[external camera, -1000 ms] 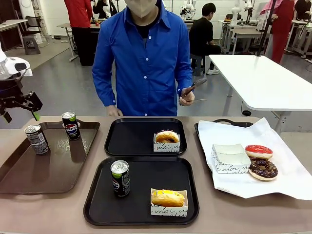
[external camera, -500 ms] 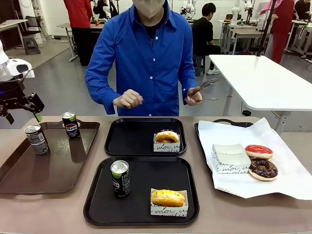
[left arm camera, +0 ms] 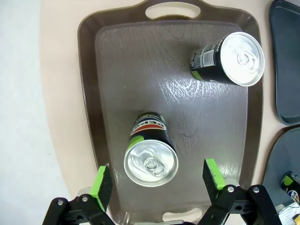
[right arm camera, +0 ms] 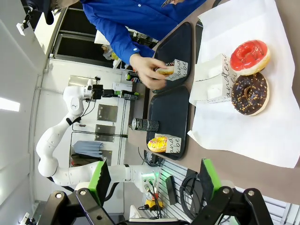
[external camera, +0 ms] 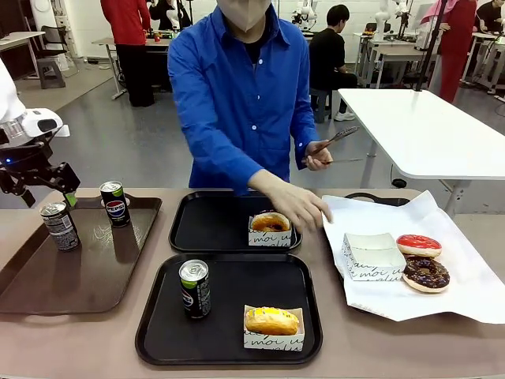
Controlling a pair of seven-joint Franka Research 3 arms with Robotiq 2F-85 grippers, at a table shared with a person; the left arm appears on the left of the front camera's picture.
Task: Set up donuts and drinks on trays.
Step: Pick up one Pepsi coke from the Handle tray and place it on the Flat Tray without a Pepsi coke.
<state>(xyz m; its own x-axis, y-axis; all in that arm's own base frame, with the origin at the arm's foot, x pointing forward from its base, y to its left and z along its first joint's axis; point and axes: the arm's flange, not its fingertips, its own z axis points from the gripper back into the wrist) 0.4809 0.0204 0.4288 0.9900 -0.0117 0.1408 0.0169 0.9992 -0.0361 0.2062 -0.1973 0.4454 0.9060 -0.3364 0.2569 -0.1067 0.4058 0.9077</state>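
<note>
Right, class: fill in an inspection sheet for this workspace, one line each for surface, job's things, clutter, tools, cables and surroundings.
surface: tan table; brown tray at its left.
job's things: near tray holds a can and yellow donut; far tray holds one donut; two cans on the brown tray; red donut and chocolate donut on white paper.
clutter: spare paper holder on the paper.
tools: left tool open above one of those cans; right tool open, empty.
cables: dark leads, apparently, beside the table.
surroundings: person's hand at the far donut, tongs in the other; white table behind.
</note>
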